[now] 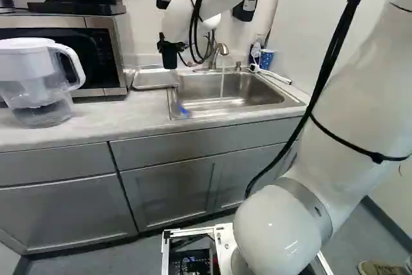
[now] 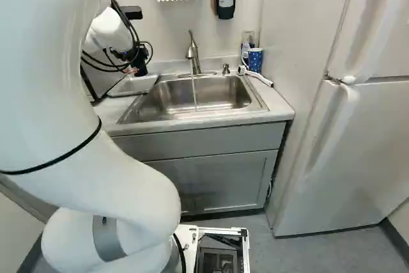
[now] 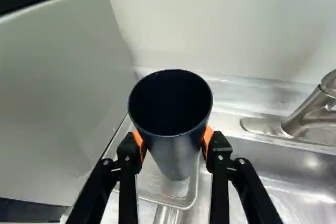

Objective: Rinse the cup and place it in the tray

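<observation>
I had my gripper closed around the dark cup, one orange pad against each side of it. My fingers were parted only as far as the cup's body kept them, and I held it with its round mouth toward my wrist and its narrower base pointing away past my fingertips. Under the fingers, beneath that base, lay the shallow tray. I could not tell whether the cup touched it or hung just above it. Beside my right finger was the sink, next to the tray, and further out on that side stood the faucet, with a thin stream of water falling from it into the basin. Past the faucet, well apart from my fingers, a blue patterned cup stood near the far corner of the sink. Close by on my left finger's side was the microwave, and beyond it, nearer the arm's base, the clear pitcher with a white lid sat on the counter. The wall rose ahead of my fingers.
</observation>
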### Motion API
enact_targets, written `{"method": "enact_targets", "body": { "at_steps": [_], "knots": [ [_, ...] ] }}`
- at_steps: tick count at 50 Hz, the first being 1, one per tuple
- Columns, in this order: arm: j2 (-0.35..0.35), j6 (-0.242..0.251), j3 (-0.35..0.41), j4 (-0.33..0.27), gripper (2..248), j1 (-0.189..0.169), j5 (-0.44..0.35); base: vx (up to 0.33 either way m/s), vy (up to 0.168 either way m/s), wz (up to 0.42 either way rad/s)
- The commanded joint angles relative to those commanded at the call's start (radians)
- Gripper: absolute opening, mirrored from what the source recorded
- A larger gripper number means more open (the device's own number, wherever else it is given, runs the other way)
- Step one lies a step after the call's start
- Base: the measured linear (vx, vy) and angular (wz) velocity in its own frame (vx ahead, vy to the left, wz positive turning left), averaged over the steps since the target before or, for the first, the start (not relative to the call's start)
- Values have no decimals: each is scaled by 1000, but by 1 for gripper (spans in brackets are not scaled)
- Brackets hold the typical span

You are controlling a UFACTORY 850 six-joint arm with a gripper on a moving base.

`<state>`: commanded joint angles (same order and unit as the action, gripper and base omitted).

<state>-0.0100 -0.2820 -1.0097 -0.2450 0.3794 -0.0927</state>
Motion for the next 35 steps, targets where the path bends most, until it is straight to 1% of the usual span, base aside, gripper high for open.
{"method": "enact_targets", "body": {
  "at_steps": [15, 35],
  "knots": [
    [-81, 0, -50, 0, 123, 3, -6, 0, 0, 0],
    [-137, 0, -66, 0, 123, 26, -55, 0, 0, 0]
  ]
}}
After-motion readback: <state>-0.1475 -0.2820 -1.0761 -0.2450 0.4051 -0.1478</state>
